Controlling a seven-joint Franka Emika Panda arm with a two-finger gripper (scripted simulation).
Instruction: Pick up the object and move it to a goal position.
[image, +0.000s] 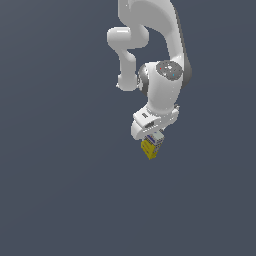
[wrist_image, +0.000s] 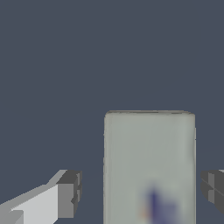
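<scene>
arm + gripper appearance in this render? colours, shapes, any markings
The arm is glossy white, made of rounded, bulbous links with dark grey bands at the joints. One round joint cap carries small coloured dots. No cables visible. The gripper has a white, boxy body. In the wrist view, its fingers are white bars ending in dark grey, blocky pads.

Only the carton (image: 149, 148) stands between the gripper (image: 151, 141) fingers; open floor (image: 60, 190) fills the frame all around.
</scene>
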